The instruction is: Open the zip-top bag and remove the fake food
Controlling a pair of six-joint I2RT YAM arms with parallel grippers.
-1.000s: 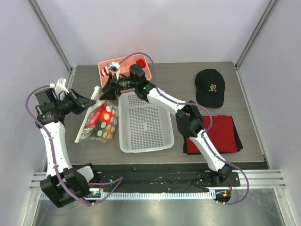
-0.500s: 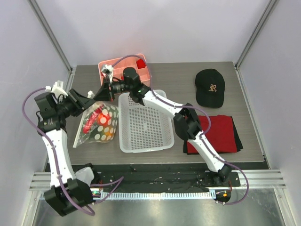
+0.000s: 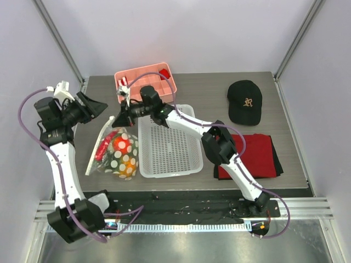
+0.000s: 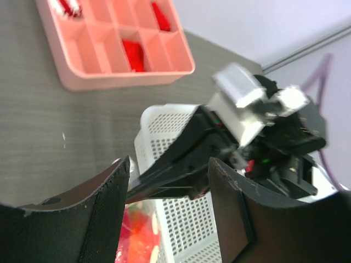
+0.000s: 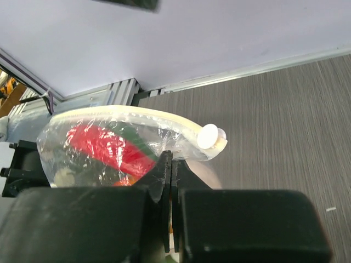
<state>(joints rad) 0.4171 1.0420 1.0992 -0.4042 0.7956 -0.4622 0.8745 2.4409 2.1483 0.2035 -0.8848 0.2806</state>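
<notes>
Clear bag [image 5: 82, 131] edge in right tool [image 5: 170, 164]

Gold embroidered emblem on front of black cap [image 3: 244, 102], too small to read; no other lettering legible.

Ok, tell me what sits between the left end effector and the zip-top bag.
Nothing visible lies in the gap between the open left end effector and the zip-top bag. The right end effector is shut on the bag's top edge, facing the left one, so that stretch of the edge is taken.
</notes>
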